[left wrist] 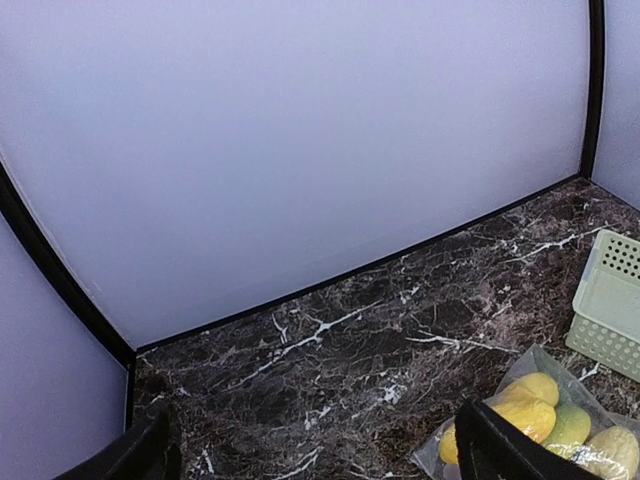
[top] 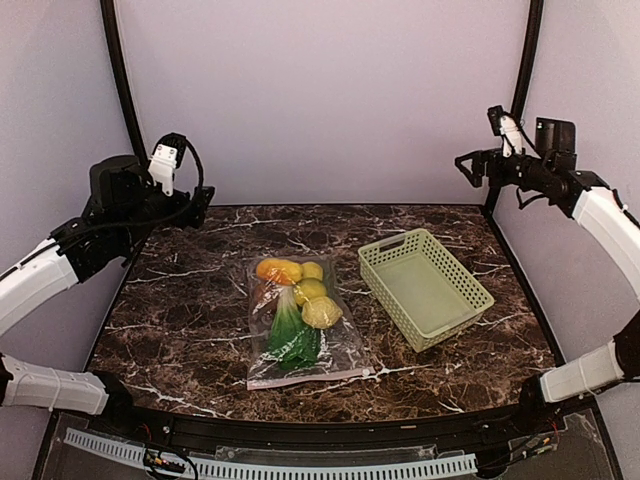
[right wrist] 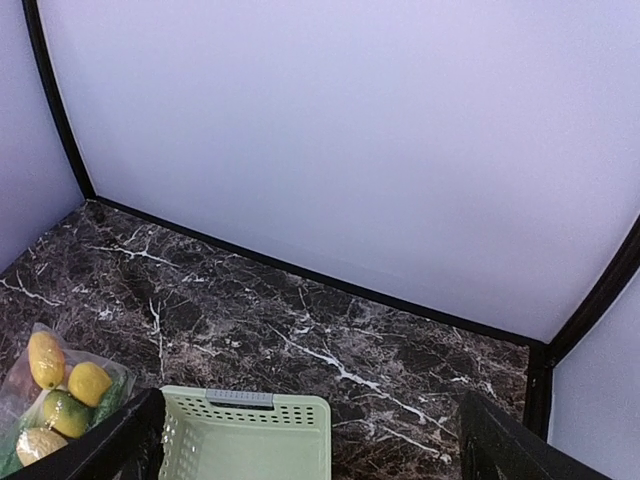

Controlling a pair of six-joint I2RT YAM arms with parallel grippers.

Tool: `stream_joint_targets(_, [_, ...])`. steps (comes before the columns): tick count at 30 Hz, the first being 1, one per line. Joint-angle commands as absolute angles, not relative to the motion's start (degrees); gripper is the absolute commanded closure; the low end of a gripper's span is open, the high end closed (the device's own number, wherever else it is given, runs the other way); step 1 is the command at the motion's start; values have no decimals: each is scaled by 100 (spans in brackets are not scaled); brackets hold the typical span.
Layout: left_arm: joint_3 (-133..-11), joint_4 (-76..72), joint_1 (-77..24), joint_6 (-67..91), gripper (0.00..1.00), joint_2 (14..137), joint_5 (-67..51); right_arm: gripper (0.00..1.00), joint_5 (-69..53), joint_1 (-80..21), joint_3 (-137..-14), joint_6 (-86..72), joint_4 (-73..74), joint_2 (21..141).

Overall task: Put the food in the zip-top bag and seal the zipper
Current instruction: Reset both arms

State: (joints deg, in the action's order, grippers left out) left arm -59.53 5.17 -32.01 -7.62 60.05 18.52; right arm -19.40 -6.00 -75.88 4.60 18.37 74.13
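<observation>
The left hand [top: 196, 204] hangs in the air over the 10 o'clock corner of the dark, white-veined marble bench [top: 180, 300]. Its two black fingers [left wrist: 150, 455] are spread wide apart with nothing between them. The right hand [top: 470, 166] is raised over the 2 o'clock corner, and its black fingers [right wrist: 125, 445] are just as widely parted and grip nothing. Both hands are well apart from the things on the bench.

The clear, floppy plastic zip-top bag [top: 305, 320] lies flat near the middle of the bench, slightly toward 6 o'clock. Its long side runs from 12 to 6. The food is inside it:
- a rounded orange piece [top: 278, 270] at the 12 o'clock end
- yellow plastic lemons [top: 322, 312] beside and below the orange piece
- a white-stemmed green bok choy [top: 290, 332] toward 6 o'clock

The thin pinkish-white zipper [top: 310, 378] runs along the bag's 6 o'clock edge. Whether it is pressed shut cannot be told.

At 3 o'clock of the bag, near it but apart, a light-green lattice plastic basket [top: 425, 288] stands turned at an angle.
</observation>
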Motion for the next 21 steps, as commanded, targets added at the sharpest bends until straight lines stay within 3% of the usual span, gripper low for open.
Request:
stream_joint_targets(1, [-5075, -207, -3175, -890, 5, 5879, 1946, 1, -1478, -625, -6879, -135, 1064, 6872])
stream_joint_targets(15, [-4635, -254, -2970, -444, 6, 5890, 1464, 1, -1278, -461, -5410, 359, 191, 6637])
stream_joint_targets(21, [-4490, -426, -2866, -278, 5, 5712, 1462, 1, -1262, -406, -5383, 419, 195, 6549])
